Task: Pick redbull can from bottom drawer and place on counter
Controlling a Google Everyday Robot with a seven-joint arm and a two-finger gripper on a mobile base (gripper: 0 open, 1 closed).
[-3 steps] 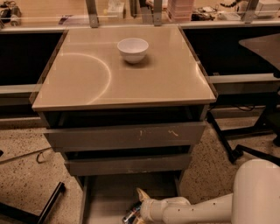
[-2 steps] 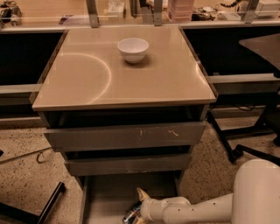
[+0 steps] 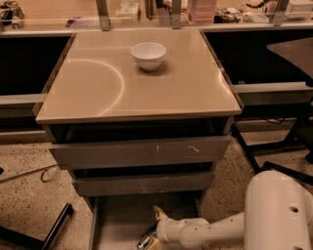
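The bottom drawer (image 3: 122, 219) is pulled out at the foot of the grey cabinet, and its flat floor shows. The redbull can (image 3: 144, 242), shiny silver, lies at the bottom edge of the camera view inside this drawer. My gripper (image 3: 152, 232) is down in the drawer right at the can, at the end of my white arm (image 3: 215, 229), which comes in from the lower right. The lower part of the can is cut off by the picture's edge. The counter (image 3: 98, 93) is the tan top with a pale arc mark.
A white bowl (image 3: 148, 55) stands on the counter near its far edge. Two wider grey drawers (image 3: 139, 152) are partly open above the bottom one. A long shelf with metal posts (image 3: 102, 10) runs behind. Black chair legs (image 3: 254, 156) stand at the right, and a black bar (image 3: 54, 227) lies on the speckled floor at the left.
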